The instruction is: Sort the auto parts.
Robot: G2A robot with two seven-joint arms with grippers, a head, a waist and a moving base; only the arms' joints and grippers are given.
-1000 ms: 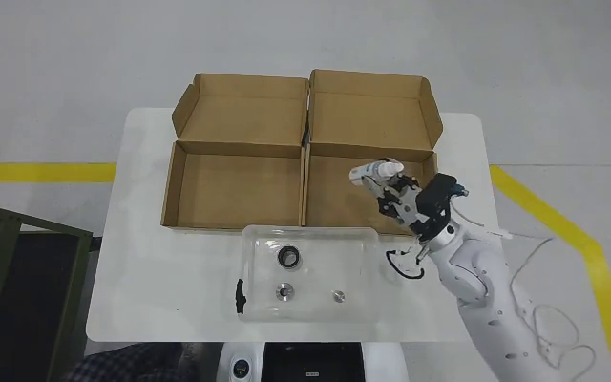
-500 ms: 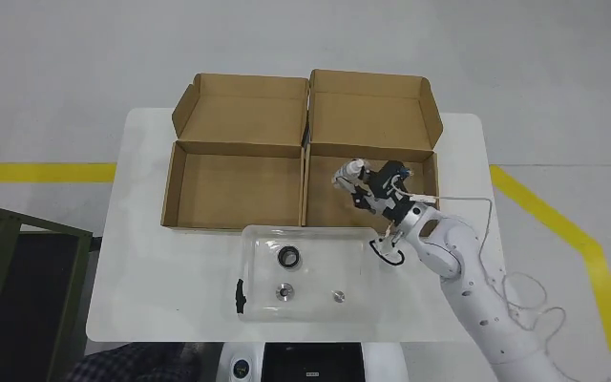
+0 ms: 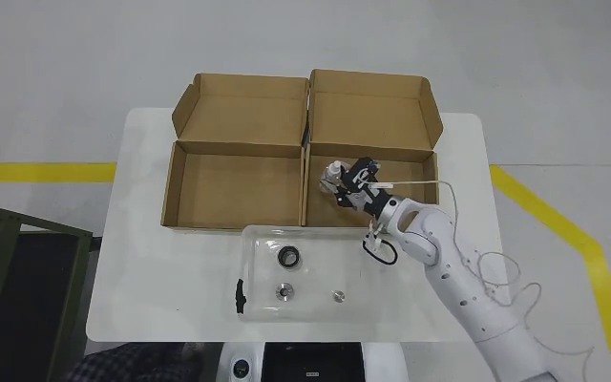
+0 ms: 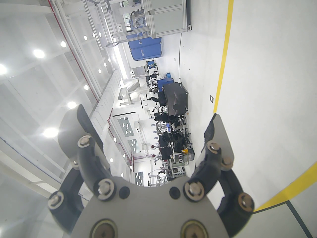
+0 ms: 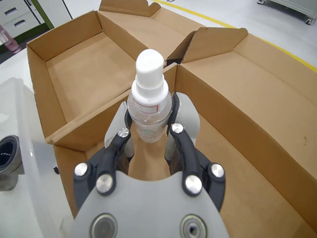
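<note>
1. Just beyond the far wall of the clear bin (image 3: 310, 270), the right gripper (image 3: 348, 186) hangs over cardboard. Its fingers (image 5: 184, 115) are narrowed around the body of a spray bottle (image 5: 149, 85).
2. The bottle is clear with a white cap. The cap points up.
3. Two open cardboard boxes stand side by side past the bin's far wall, touching each other. The left box (image 3: 234, 189) is beyond the bin's left half and the right box (image 3: 382, 134) beyond its right half. The held bottle is above the left part of the right box.
4. Inside the bin, a black ring (image 3: 289, 256) lies toward the far left. A round metal part (image 3: 284, 291) lies closer to the near wall, and a smaller metal piece (image 3: 337, 295) lies to its right. All three are apart.
5. A small black piece (image 3: 239, 296) sits at the bin's left wall; I cannot tell whether it is inside or outside.
6. The bin rests on the white bench (image 3: 143, 267).
7. The left gripper (image 4: 148, 125) has its fingers spread wide with nothing between them.
</note>
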